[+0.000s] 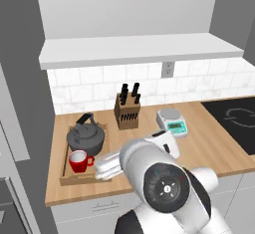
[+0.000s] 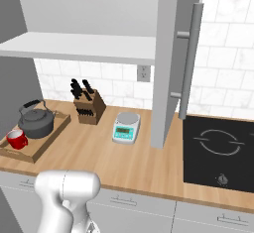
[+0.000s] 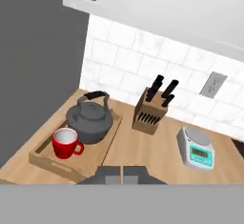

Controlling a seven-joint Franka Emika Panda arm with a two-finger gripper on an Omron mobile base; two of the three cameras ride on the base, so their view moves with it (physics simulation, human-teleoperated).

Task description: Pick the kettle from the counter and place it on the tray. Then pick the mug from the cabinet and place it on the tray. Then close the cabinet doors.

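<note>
2 of 3 steps done, kettle and mug on tray; cabinet door left ajar, claw closed, empty.

The white arm rises from the lower right of the left base view, its big round joint near the camera, and reaches forward and to the left. In the hand view the gripper is closed, its two dark finger tips pressed together with nothing between them. The hand seems tilted downward, though its exact angle is hard to judge.
</note>
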